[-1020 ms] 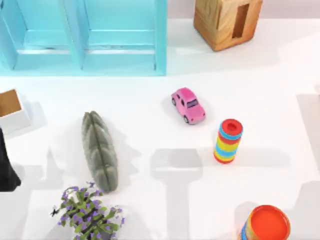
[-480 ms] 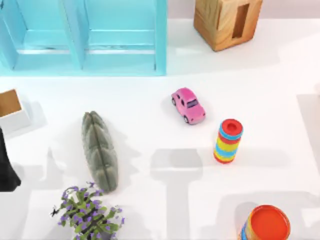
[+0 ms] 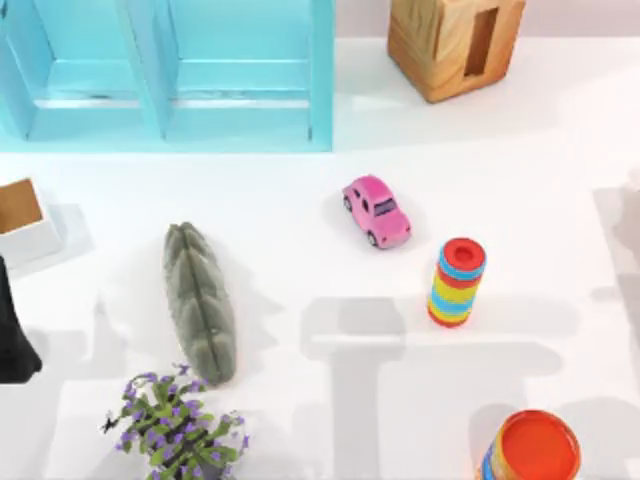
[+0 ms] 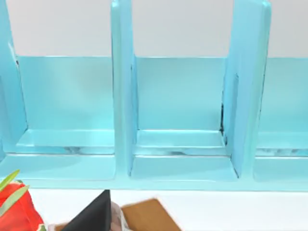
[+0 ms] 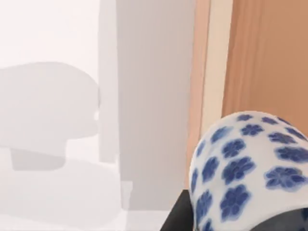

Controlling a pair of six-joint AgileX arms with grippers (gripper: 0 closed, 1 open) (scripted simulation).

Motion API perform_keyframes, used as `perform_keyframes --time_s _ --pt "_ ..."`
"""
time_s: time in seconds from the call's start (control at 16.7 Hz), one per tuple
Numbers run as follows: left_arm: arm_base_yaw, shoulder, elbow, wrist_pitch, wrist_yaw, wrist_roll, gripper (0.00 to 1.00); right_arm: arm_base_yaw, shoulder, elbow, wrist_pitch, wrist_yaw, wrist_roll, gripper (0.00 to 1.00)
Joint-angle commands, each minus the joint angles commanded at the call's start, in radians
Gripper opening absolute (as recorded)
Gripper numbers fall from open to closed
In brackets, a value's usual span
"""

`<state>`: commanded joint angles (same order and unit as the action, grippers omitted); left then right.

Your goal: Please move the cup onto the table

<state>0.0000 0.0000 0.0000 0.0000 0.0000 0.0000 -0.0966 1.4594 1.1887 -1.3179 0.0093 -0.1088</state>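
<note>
Blue-flowered white cup (image 5: 250, 173) sits close against your right tool's camera, seemingly gripped though you cannot tell for certain, so setting it down on the worktop (image 3: 300, 290) remains ahead.

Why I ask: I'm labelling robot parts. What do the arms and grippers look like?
All plain matte black, without visible cables or markings: the left arm is an angular slab, the left gripper a tapering wedge, the right gripper a flat-edged block.
</note>
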Motion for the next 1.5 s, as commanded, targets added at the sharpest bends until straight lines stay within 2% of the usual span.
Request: perform_keyframes --time_s 0.54,0.84,1.14,1.5 --pt "0.000 0.000 0.000 0.000 0.000 0.000 1.00 0.610 0.298 0.344 -0.042 0.008 0.573 0.00" --pt "0.000 0.000 0.000 0.000 0.000 0.000 1.00 0.858 0.455 0.510 -0.059 0.003 0.848 0.00" --pt "0.000 0.000 0.000 0.000 0.000 0.000 1.00 0.982 0.545 0.611 -0.063 -0.004 1.005 0.00" --pt "0.000 0.000 0.000 0.000 0.000 0.000 1.00 0.999 0.556 0.626 -0.058 -0.008 1.028 0.00"
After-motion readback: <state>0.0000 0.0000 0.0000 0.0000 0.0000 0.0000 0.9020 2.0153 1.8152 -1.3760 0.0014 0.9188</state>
